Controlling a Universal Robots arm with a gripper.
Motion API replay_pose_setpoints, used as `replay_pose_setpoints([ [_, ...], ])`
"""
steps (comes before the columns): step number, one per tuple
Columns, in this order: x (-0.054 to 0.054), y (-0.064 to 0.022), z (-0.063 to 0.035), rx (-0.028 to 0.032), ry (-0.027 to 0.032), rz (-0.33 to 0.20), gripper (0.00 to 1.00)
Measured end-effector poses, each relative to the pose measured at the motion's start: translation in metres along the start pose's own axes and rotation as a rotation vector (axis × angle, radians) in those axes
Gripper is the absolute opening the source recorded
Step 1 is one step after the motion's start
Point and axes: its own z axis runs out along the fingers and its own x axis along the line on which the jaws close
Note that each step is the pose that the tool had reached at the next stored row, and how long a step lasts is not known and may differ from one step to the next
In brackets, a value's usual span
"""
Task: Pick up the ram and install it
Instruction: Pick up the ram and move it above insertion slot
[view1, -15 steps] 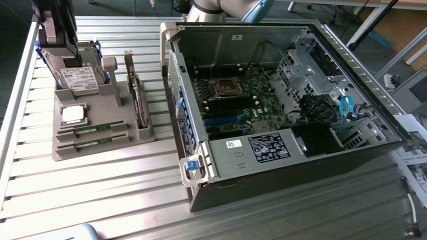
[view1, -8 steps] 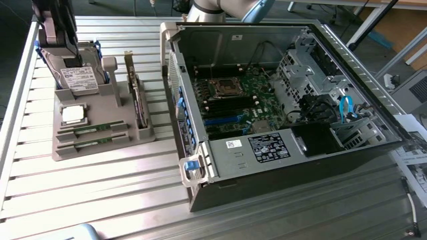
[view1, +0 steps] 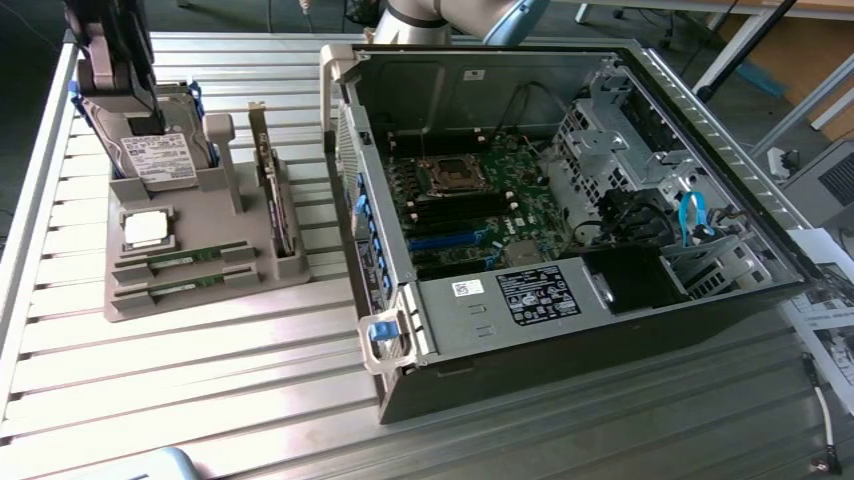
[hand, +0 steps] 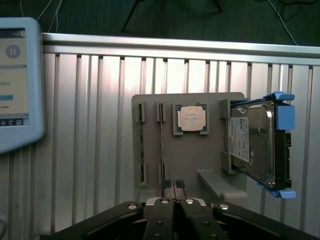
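Ram (hand: 161, 145) is sitting on edge in the grey tray (hand: 200, 157), in the slot beside the CPU (hand: 192, 119), with its twin stick (hand: 141, 145) parallel alongside. It's a thin green strip, long axis running along the table slats, one end pointing at the gripper (hand: 173, 185). Fingers are sitting fully closed, gripping nothing.

A ribbed silver aluminium surface (view1: 200, 380) of long parallel slats is stretching across the scene, and overhead light is glaring off it in pale streaks. Beyond its raised edge rail a dark floor (hand: 100, 15) is lying in shadow with thin cables (hand: 282, 23) trailing over it, while grey metal furniture legs (view1: 801, 115) are standing at the exterior view's right.
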Motion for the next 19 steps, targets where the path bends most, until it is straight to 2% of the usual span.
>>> replay_pose_setpoints([
  [19, 0.0001, -0.0002, 0.0051, 0.0001, -0.0001, 0.0, 0.11],
])
